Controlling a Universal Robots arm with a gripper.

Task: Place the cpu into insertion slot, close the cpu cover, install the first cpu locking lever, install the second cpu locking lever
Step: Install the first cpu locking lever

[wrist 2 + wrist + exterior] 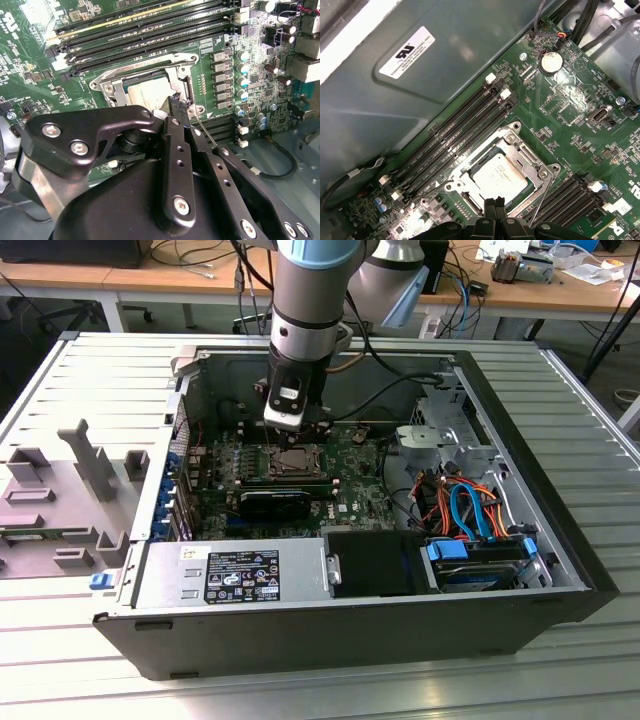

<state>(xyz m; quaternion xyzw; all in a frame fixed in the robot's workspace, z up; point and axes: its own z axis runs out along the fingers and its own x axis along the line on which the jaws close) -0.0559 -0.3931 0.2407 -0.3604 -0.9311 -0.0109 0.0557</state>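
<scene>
I'm working over a counter (90, 370) of silver ribbed metal slats. Overhead light glares off the strip nearest the camera, and a cluster of grey plastic fixtures (60, 490) stands on the counter at the exterior view's left. Behind it a row of wooden desks (140, 278) runs across the back of the room, strewn with cables and small clutter, and I can make out grey floor (70, 315) beneath them.
</scene>
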